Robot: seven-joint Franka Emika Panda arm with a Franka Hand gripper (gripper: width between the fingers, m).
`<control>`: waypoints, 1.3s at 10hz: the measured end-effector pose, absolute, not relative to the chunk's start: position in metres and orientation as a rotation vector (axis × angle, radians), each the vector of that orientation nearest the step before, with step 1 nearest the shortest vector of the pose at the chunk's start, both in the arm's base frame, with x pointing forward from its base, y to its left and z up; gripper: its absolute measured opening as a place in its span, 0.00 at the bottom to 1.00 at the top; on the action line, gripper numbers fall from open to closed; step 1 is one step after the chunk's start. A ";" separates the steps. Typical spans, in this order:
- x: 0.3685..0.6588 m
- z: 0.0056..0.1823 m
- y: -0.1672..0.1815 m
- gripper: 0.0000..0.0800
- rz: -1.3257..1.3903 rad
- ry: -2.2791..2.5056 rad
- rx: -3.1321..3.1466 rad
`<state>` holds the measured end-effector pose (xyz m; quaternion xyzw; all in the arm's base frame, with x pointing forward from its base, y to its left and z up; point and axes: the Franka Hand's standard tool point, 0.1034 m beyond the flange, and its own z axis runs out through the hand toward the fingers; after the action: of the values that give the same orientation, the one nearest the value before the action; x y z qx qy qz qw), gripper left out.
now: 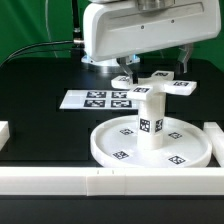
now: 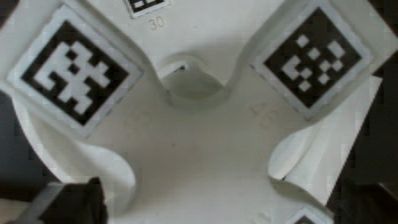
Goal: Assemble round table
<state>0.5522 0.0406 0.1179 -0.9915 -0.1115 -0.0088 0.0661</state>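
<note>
The large round disc (image 1: 105, 150) lies near the front of the table, and the short post (image 1: 150, 125) stands upright in its middle. On top of the post lies the cross-shaped piece (image 1: 165, 86) with tags on its arms. My gripper (image 1: 136, 72) hangs low over that cross. In the wrist view the cross-shaped piece (image 2: 196, 150) fills the picture, with a notch between two tagged arms. My gripper (image 2: 214, 212) is open, with its dark fingers (image 2: 68, 205) on either side of the cross's middle. Whether they touch it does not show.
The marker board (image 1: 98, 99) lies flat behind the disc towards the exterior view's left. A long white rail (image 1: 100, 181) runs along the front. Shorter rail pieces stand at the exterior view's right (image 1: 215, 136) and left (image 1: 4, 131) edges.
</note>
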 end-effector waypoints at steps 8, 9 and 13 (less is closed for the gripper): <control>0.549 0.108 0.035 0.81 -0.006 -0.333 -2.992; 0.549 0.108 0.035 0.81 -0.006 -0.336 -2.992; 0.550 0.109 0.035 0.54 -0.002 -0.252 -2.998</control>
<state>0.5496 0.0354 0.1086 -0.9943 -0.0836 -0.0007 0.0663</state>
